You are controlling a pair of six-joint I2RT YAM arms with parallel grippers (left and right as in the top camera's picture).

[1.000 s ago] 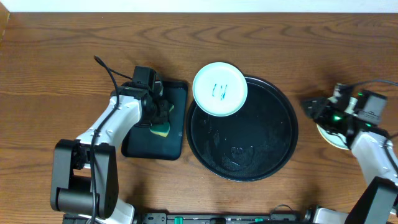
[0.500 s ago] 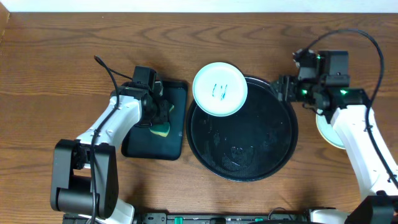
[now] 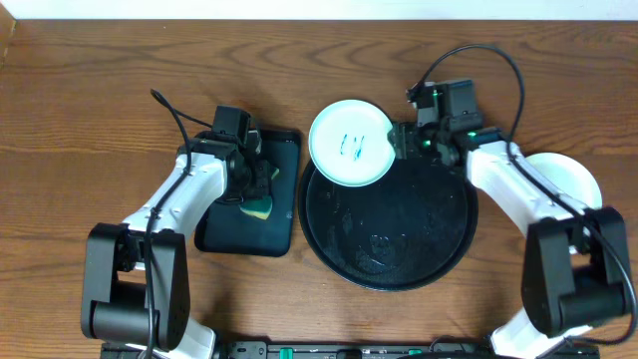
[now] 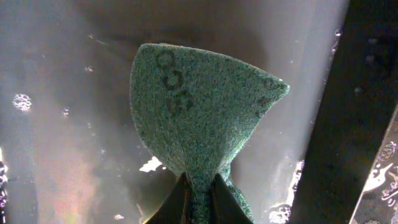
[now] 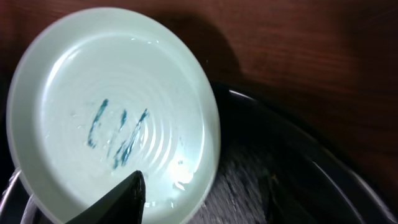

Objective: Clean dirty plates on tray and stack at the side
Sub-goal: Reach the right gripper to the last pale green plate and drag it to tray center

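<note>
Plates: one pale mint plate [image 3: 351, 143] bearing blue-green scribbles; in the overhead view it rests on the upper-left rim of the round black tray [image 3: 439, 234], partly overhanging the tabletop [image 3: 100, 80]; one pale disc [image 3: 570, 178] on the wood at far right, partly under the right arm, likely the cleaned pile, its count not readable; a third plate not found. Right gripper [image 3: 404, 141] just beside the scribbled plate's right edge, apparently placed to steady or take it for wiping. Left gripper [image 3: 256, 185] above the small rectangular tray [image 3: 284, 160], one; sponge [image 3: 259, 207], one.

Left wrist: jaws clenched on the sponge's lower end; its green scouring face [image 4: 199, 118] stands up above the wet tray floor, held ready for scrubbing, by my judgement.

Right wrist: scribbles [image 5: 118, 134], two or three strokes, not yet cleaned; one finger [image 5: 127, 196] above the plate's bowl, the other dim over the round tray; jaws parted astride the rim, nothing grasped.
</note>
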